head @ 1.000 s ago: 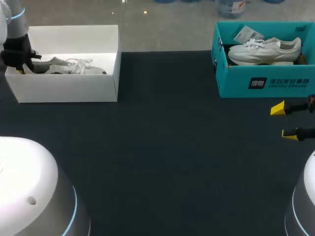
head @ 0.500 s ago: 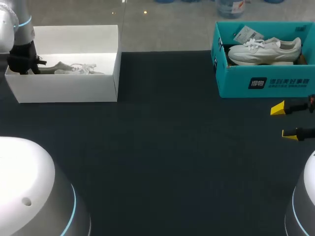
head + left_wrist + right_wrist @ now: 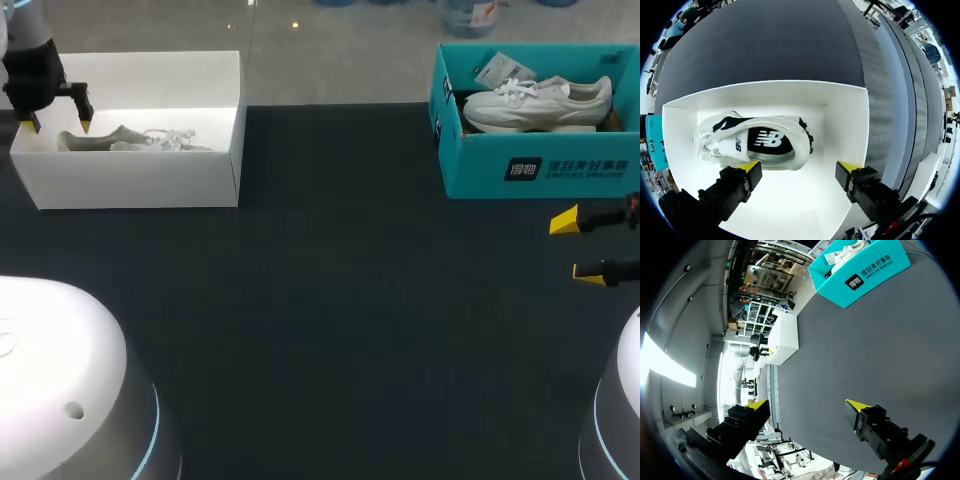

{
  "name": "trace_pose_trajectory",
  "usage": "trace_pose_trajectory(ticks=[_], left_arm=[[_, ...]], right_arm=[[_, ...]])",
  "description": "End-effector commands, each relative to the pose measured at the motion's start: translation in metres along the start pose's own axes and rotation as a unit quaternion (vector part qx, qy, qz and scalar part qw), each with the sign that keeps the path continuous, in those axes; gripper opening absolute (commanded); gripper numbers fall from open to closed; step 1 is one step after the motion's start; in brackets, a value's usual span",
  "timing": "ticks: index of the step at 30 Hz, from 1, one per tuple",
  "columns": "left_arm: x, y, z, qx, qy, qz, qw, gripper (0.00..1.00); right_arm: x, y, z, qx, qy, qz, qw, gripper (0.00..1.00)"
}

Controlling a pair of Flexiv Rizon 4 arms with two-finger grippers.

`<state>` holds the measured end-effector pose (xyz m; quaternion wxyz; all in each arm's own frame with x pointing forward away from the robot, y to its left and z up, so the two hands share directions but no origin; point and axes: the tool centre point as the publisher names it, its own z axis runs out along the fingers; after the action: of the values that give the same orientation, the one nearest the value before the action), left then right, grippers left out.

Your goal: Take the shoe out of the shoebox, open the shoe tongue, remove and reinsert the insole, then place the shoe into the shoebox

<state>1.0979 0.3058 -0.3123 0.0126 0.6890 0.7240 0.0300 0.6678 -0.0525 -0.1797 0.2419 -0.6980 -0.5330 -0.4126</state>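
Note:
A white shoe (image 3: 130, 140) with a dark insole sits upright inside the white shoebox (image 3: 130, 182) at the table's far left. My left gripper (image 3: 58, 124) hangs open just above the box's left end, over the shoe's heel. In the left wrist view the shoe (image 3: 755, 142) lies on the box floor (image 3: 790, 215) just ahead of my left gripper (image 3: 800, 172); nothing is between the fingers. My right gripper (image 3: 578, 246) stands open over bare table at the right edge, in front of the teal box, and in its own view the gripper (image 3: 810, 410) holds nothing.
A teal shoebox (image 3: 480, 165) at the far right holds another white shoe (image 3: 540, 100) and a paper tag. The dark table top stretches between the two boxes. The right wrist view shows the teal box (image 3: 860, 275) and the white box (image 3: 785, 340) far ahead.
My left gripper has opened, let go of the shoe's heel and risen out of the white box. The shoe has settled onto the box floor. The right arm has not moved.

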Motion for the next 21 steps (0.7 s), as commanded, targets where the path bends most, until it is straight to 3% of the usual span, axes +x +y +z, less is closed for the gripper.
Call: trace_pose_trajectory(ticks=[1, 7, 13, 17, 21], left_arm=[[-0.004, -0.004, -0.045, -0.009, 0.001, -0.025, 1.0, 1.0], [-0.007, 0.004, -0.082, -0.032, -0.002, -0.09, 0.995, 1.0], [-0.009, 0.008, -0.094, -0.009, -0.01, -0.108, 0.994, 1.0], [-0.009, 0.008, -0.094, -0.009, -0.01, -0.108, 0.994, 1.0], [-0.009, 0.008, -0.094, -0.009, -0.01, -0.108, 0.994, 1.0]], right_arm=[[0.0, -0.004, -0.002, -0.003, -0.002, 0.001, 1.0, 1.0], [0.0, -0.004, -0.002, -0.003, -0.002, 0.001, 1.0, 1.0], [0.0, -0.004, -0.002, -0.003, -0.002, 0.001, 1.0, 1.0], [-0.005, 0.038, -0.021, 0.008, -0.047, -0.039, 0.998, 1.0], [-0.018, 0.091, -0.04, -0.007, -0.102, -0.07, 0.992, 1.0]])
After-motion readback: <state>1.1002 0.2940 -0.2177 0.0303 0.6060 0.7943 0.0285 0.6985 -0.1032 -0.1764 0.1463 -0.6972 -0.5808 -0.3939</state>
